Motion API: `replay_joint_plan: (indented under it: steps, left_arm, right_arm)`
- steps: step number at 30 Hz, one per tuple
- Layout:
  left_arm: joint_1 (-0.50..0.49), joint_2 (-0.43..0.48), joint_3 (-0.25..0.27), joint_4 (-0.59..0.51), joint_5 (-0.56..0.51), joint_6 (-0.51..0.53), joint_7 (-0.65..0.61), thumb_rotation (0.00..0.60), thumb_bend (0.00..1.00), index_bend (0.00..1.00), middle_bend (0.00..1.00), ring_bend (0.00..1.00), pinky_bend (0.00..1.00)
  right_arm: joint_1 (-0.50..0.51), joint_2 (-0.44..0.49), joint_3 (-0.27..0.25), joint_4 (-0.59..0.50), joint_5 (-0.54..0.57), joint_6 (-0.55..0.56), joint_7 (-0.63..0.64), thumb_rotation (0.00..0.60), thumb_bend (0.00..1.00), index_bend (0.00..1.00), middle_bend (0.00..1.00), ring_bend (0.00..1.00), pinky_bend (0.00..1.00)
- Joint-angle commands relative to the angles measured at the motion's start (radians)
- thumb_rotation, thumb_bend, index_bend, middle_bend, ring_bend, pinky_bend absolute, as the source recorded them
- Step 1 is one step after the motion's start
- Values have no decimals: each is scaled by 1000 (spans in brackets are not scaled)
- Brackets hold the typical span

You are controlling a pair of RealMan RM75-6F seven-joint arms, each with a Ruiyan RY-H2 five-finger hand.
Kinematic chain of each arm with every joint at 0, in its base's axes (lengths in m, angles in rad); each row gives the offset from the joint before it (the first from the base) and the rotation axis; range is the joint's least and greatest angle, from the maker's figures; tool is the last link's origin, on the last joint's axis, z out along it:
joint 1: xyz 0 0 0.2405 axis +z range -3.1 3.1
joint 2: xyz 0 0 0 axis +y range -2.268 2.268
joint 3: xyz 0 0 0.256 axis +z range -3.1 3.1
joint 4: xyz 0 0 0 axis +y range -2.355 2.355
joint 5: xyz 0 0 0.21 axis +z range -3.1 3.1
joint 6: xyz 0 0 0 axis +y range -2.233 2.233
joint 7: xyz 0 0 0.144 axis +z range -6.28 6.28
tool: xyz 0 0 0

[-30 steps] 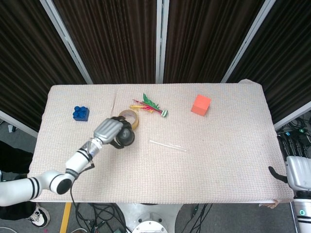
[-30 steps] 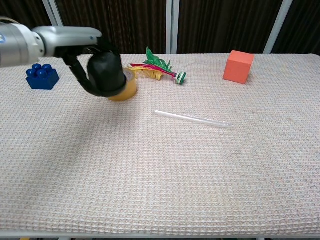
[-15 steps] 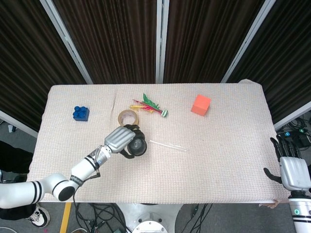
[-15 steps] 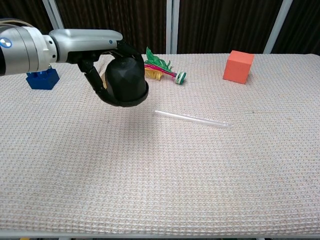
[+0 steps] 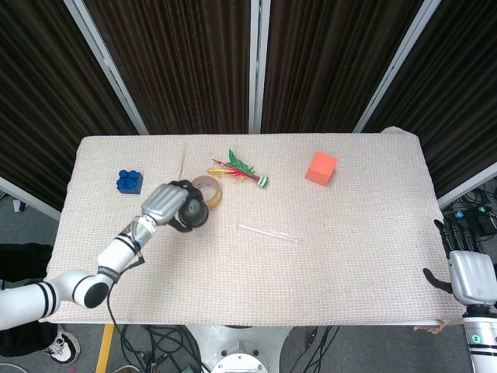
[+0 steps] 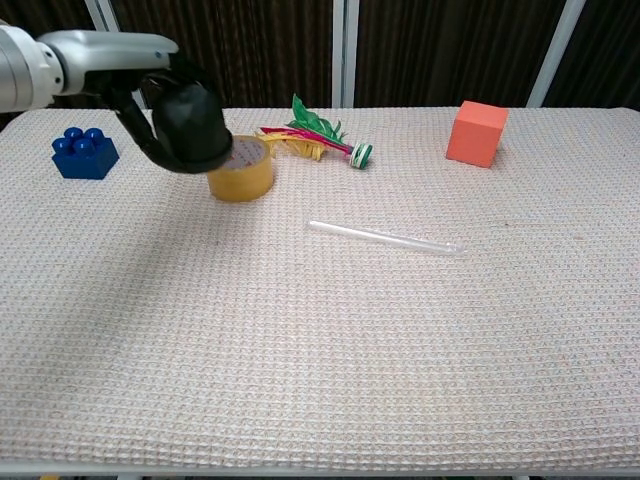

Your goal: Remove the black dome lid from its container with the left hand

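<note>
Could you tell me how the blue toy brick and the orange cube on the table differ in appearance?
The blue toy brick has round studs on top, while the orange cube has plain, smooth faces. The brick is dark blue and squat; the cube is bright orange and looks taller. The brick sits near the table's left end, the cube toward the right. Both rest untouched on the woven cloth.
</note>
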Motion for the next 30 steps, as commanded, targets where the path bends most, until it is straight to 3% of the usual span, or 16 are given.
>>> replay_joint_plan:
  steps: [1,5,8,21,26,30]
  left_arm:
    - [-1,-21,16,-28,39,0,-1,600,201,385,493,169,219]
    - [4,-18,0,80,-57,3,6,600,202,385,495,169,221]
    - [20,-4,10,97,-73,14,14,600,203,385,496,169,220]
    - [117,-57,87,46,74,141,2,600,203,385,499,169,215]
    - [149,-138,100,110,121,198,-6,600,204,385,502,169,190]
    - [150,-190,105,177,130,177,-21,600,204,385,502,169,188]
  right_arm:
    - [-3,3,-1,-3,-4,8,-2,600,127,0,0,0,0]
    - [-9,9,7,6,13,15,9,600,127,0,0,0,0]
    - [-7,6,13,15,32,4,18,600,127,0,0,0,0]
    - [1,-13,0,29,24,-18,12,600,126,0,0,0,0]
    - [2,-16,-3,34,28,-26,10,600,127,0,0,0,0]
    - [3,-13,0,32,32,-26,10,600,127,0,0,0,0]
